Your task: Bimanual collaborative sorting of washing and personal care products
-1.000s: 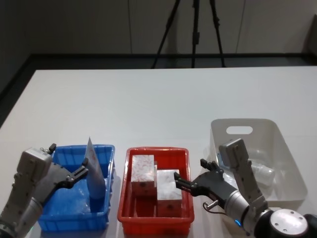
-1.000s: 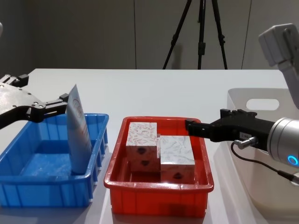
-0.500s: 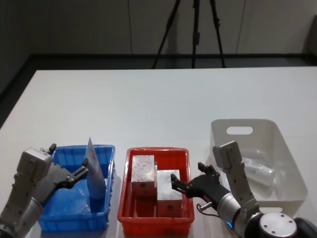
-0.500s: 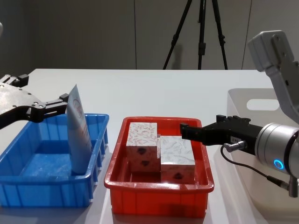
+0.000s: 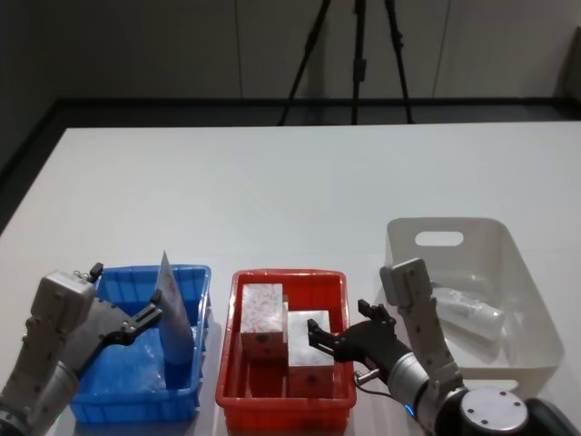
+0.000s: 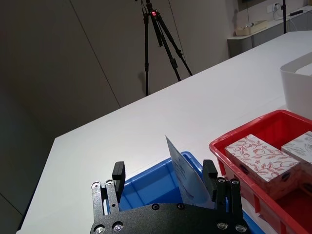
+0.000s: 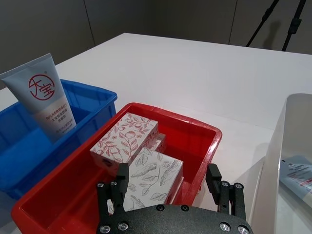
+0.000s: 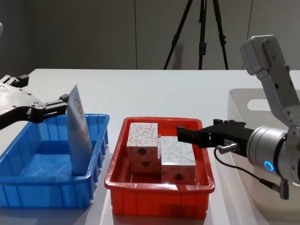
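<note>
Tube (image 5: 174,313) stands in blue tray (image 5: 136,409), at least three boxes (image 5: 261,318) in red tray (image 5: 272,411).
Left claw (image 6: 164,170) wide beside tube; right claw (image 7: 167,174), wide, has advanced over the three-o'clock box (image 5: 307,356).

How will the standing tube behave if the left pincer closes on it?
The tube stands tall and tilted in the blue tray, so a nudge would probably tip it. Its thin crimped top likely flexes in the left pincer.
</note>
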